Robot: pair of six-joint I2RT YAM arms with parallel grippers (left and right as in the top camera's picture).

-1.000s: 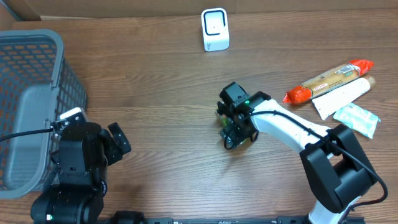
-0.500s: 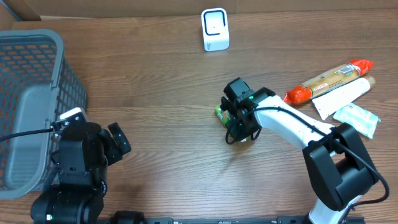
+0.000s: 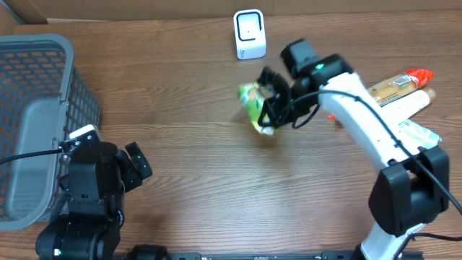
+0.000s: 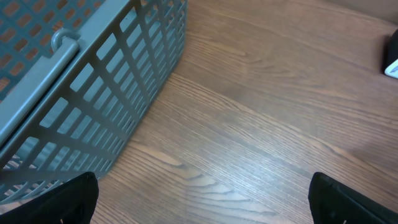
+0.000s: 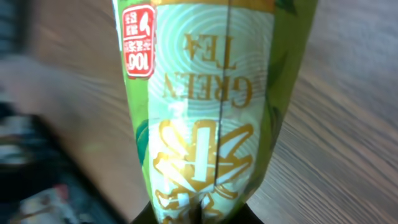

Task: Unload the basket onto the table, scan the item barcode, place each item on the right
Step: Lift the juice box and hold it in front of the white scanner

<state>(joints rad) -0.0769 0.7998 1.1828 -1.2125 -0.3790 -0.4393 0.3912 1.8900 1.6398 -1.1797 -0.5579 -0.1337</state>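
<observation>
I am gripping the green tea packet (image 3: 253,105) by one end in my right jaws, narrowed onto it, and holding it well short of the white scanner (image 3: 250,33) over the bench (image 3: 195,188). My left jaws are standing wide, well apart from the scanner.

The wooden table (image 3: 188,144) carries a grey mesh basket (image 3: 43,50) at its left edge and a small white barcode scanner (image 3: 250,33) upright at the far edge. By the right edge lie a red-ended long packet (image 3: 401,83), a white tube (image 3: 411,105) and a pale sachet (image 3: 427,135).
</observation>
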